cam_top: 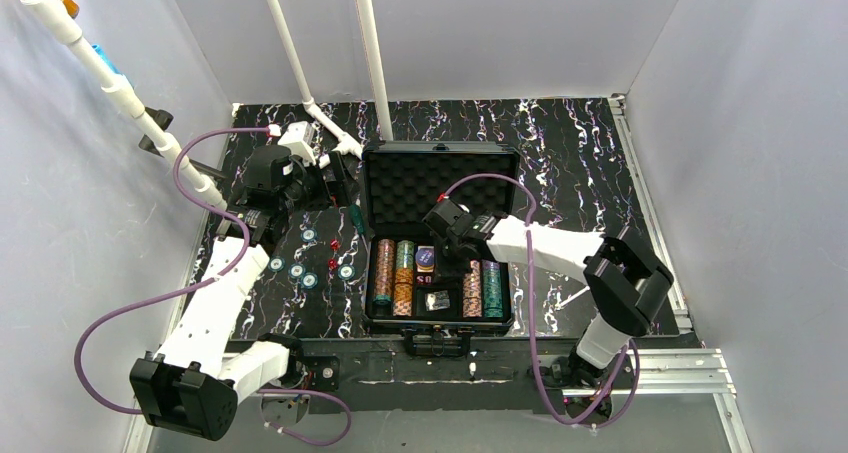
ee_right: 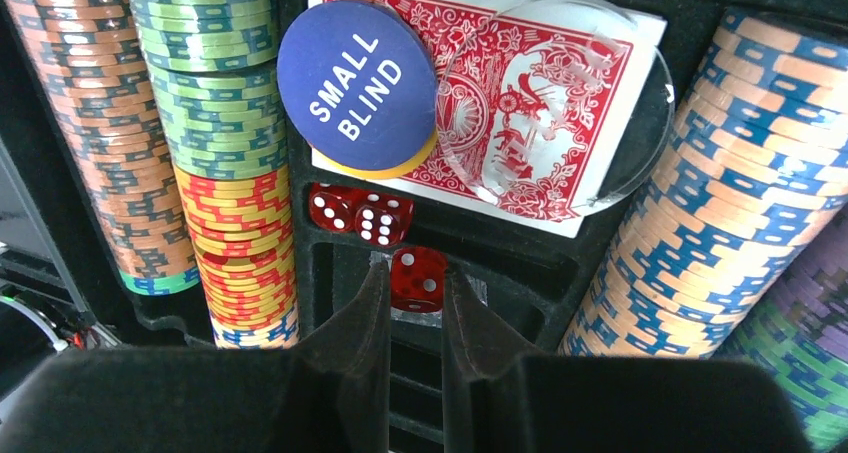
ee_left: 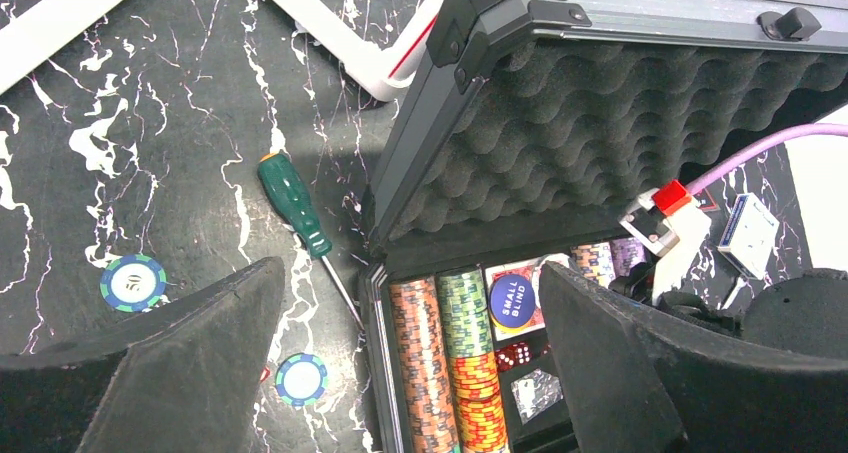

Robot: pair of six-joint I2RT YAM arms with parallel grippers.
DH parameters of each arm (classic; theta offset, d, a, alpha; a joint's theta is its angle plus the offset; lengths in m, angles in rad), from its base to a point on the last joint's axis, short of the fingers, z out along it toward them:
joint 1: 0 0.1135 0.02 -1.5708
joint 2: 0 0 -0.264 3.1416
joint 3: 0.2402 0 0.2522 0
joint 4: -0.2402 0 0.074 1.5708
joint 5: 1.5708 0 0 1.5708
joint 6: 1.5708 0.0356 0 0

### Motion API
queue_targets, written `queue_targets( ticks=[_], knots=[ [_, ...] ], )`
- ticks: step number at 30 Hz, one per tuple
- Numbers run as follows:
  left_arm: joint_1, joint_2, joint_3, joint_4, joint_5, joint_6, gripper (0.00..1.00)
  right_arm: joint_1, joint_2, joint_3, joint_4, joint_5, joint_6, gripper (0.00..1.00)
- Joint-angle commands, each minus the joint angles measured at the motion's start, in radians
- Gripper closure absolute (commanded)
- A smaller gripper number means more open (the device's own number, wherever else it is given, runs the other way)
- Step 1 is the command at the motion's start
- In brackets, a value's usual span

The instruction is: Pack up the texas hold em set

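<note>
**Case open, loose chips on the tabletop**

The black marbled tabletop [cam_top: 580, 153] carries the black hard case [cam_top: 440, 323], which sits in the middle with its foam-lined lid [cam_top: 405, 183] raised toward the far wall. The left arm [cam_top: 215, 293] reaches along the left side of the case, and the left jaws hang spread wide above the tabletop beside the case's far left corner, holding nothing. The right arm [cam_top: 545, 245] stretches in from the right, its wrist over the tray.

Rows of striped poker chips [ee_right: 230, 153] lie on edge in the tray's channels, on both sides of the centre compartments. A red-backed card deck [ee_right: 540, 103] lies in the far centre compartment, with a clear disc [ee_right: 610, 103] over its right half and a blue "SMALL BLIND" button [ee_right: 355, 83] over its left corner.

A green-handled screwdriver [ee_left: 292, 203] lies on the tabletop just left of the case. Several loose chips [cam_top: 297, 270] lie scattered farther left.

Two red dice [ee_right: 360, 213] rest side by side in the slot just below the deck. The right jaws are nearly together, pinching a third red die [ee_right: 418, 276] at their tips, just over that slot
</note>
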Motion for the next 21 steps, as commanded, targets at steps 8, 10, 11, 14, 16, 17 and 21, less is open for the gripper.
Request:
queue_targets(
  ticks=[8, 10, 11, 14, 16, 17, 21],
  knots=[
    [-0.004, -0.015, 0.001, 0.000, 0.002, 0.008, 0.01, 0.002, 0.043, 0.052, -0.014, -0.013, -0.010, 0.81],
    [-0.004, -0.014, 0.002, 0.000, 0.002, 0.008, 0.01, 0.001, 0.048, 0.059, -0.025, -0.019, -0.015, 0.77],
    [-0.004, -0.013, 0.002, 0.001, 0.002, 0.008, 0.01, 0.001, 0.047, 0.060, -0.025, -0.022, -0.018, 0.75],
    [-0.004, -0.012, 0.001, 0.001, 0.004, 0.008, 0.01, 0.001, 0.044, 0.058, -0.021, -0.021, -0.030, 0.65],
    [-0.004, -0.011, 0.001, 0.001, 0.007, 0.007, 0.01, 0.000, 0.052, 0.068, -0.024, -0.023, -0.041, 0.60],
    [-0.004, -0.010, 0.001, 0.001, 0.007, 0.006, 0.01, -0.001, 0.062, 0.078, -0.029, -0.027, -0.047, 0.58],
    [-0.006, -0.007, 0.001, 0.001, 0.006, 0.007, 0.01, -0.002, 0.082, 0.099, -0.042, -0.025, -0.056, 0.55]
  ],
)
